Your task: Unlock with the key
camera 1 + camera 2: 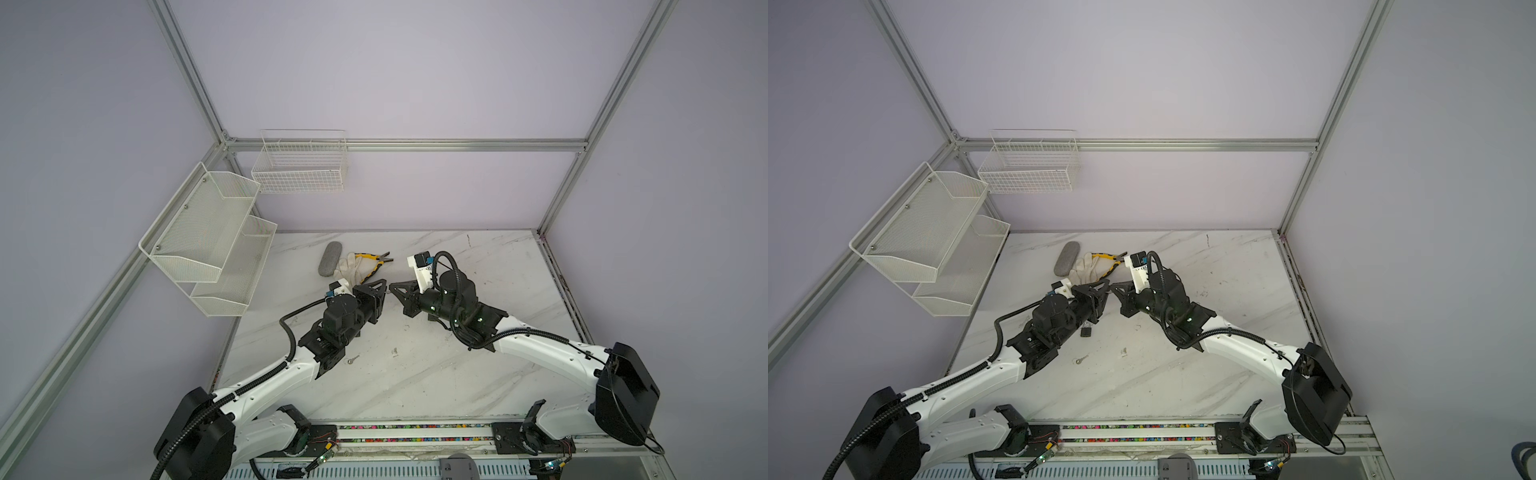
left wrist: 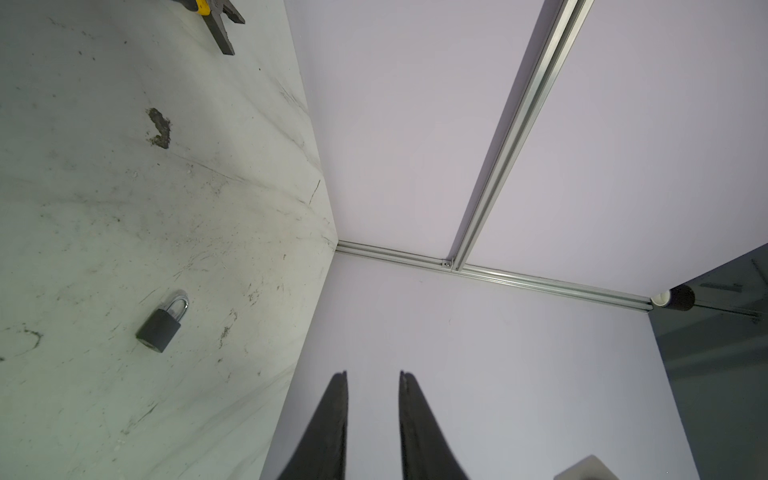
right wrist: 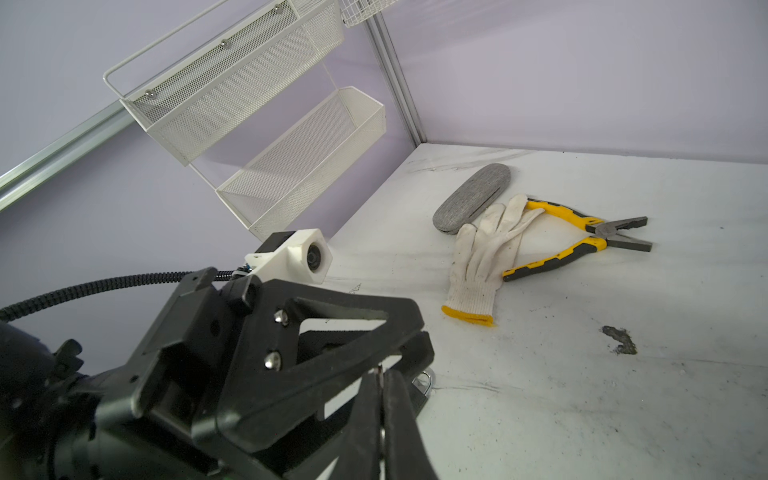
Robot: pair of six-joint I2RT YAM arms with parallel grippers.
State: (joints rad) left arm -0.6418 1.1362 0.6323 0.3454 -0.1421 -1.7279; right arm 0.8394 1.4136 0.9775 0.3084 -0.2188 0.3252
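Left wrist view: left gripper's (image 2: pixel 373 376) empty jaws stand slightly spread above the padlock (image 2: pixel 160 328), likely receiving from right gripper's (image 3: pixel 379 375) pressed-together jaws.

pliers (image 2: pixel 220 35) cut off by the picture's edge; padlock (image 3: pixel 424 383) fully visible, body and shackle showing.

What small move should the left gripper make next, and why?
Probably close the left gripper where it is, to take what the right gripper seems to hold out. The dark grey padlock lies loose on the white marble-patterned table, untouched, and the left fingers stand apart with nothing between them. The right gripper is shut; whether it pinches a key I cannot tell. A small silver key lies on the table too.
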